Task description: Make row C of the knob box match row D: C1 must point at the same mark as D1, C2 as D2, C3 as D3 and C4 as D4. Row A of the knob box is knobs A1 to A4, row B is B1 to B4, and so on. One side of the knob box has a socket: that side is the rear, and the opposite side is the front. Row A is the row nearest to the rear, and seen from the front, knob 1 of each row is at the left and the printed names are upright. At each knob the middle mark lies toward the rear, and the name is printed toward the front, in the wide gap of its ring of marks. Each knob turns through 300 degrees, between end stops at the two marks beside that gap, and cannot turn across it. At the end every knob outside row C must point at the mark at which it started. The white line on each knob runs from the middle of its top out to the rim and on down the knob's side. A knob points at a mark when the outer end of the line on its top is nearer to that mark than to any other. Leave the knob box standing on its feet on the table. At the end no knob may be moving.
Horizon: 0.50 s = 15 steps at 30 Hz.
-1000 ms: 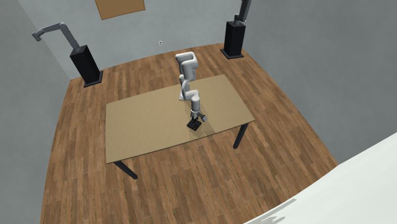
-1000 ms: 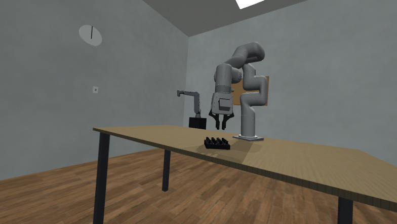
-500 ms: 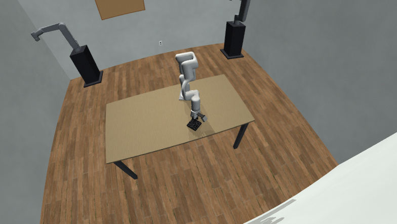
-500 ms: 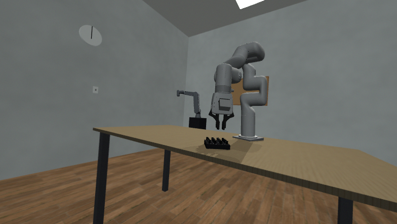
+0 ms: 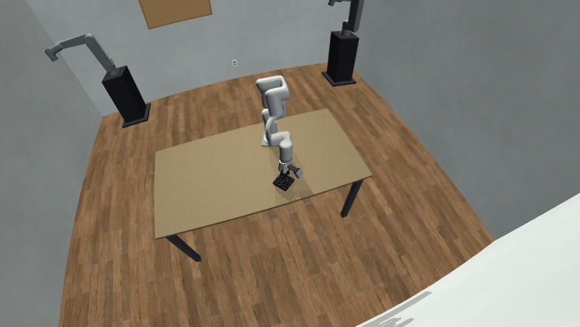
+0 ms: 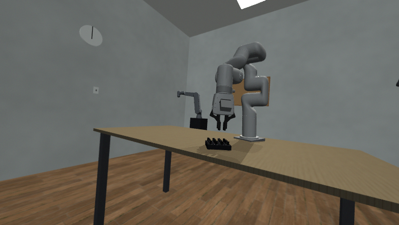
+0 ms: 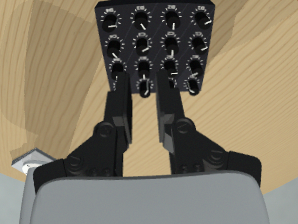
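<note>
The black knob box stands on its feet on the wooden table, four rows of four knobs with white lines. It also shows in the top view and the exterior view. My gripper hangs straight above the box, clearly clear of the knobs in the exterior view. Its fingers are drawn in to a narrow gap and hold nothing. In the wrist view the tips frame a knob in the row nearest to me, second from the left. The printed names are too small to read.
The arm's base is bolted to the table just behind the box. The table's near edge runs a short way in front of the box. Two other arms on black pedestals stand far off by the walls.
</note>
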Available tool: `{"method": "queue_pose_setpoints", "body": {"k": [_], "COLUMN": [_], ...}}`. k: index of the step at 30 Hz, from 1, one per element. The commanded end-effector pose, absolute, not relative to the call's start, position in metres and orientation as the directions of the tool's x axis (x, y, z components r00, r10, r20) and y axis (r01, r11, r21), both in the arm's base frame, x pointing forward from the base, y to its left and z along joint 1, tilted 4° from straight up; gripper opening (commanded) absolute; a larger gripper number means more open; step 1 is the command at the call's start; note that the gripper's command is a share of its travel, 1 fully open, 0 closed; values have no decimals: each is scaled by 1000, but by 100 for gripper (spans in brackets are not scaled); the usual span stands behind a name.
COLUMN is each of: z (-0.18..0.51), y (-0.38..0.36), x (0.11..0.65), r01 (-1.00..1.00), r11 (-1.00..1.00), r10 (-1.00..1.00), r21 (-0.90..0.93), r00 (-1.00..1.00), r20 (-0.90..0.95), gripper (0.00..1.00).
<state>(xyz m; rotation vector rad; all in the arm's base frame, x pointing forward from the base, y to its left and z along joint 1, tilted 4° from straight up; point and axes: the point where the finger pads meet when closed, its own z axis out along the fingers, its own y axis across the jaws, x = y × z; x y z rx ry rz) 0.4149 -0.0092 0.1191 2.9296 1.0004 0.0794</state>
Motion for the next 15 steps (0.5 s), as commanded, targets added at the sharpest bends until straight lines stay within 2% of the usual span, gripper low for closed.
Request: {"method": "queue_pose_setpoints", "body": {"k": [1,15], "z": [119,106], "y": [-9,-10], "x": [416,417], "r01": [610,610], "r11": [-790,-790], "r10": [612,612], "r21": [62,61], "r00": [790,790], "r20": [37,37], "gripper": [19,19]}}
